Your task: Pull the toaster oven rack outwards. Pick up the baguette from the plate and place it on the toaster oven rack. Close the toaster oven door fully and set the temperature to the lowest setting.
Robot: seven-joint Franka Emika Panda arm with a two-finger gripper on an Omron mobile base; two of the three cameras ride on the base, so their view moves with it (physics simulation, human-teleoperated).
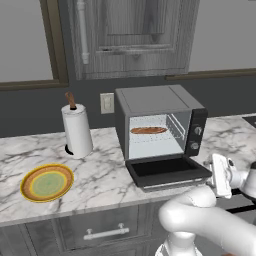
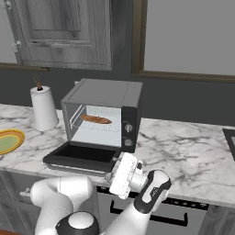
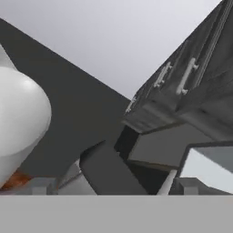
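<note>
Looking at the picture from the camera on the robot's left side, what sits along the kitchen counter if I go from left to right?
plate → paper towel roll → wall outlet → toaster oven, its door folded down, the baguette inside → gripper

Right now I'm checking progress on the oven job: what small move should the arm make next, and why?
Probably bring the gripper up under the toaster oven door and lift it shut. The baguette already lies inside the toaster oven, the plate is bare, and the door hangs fully open with the hand just beside its front edge.
</note>
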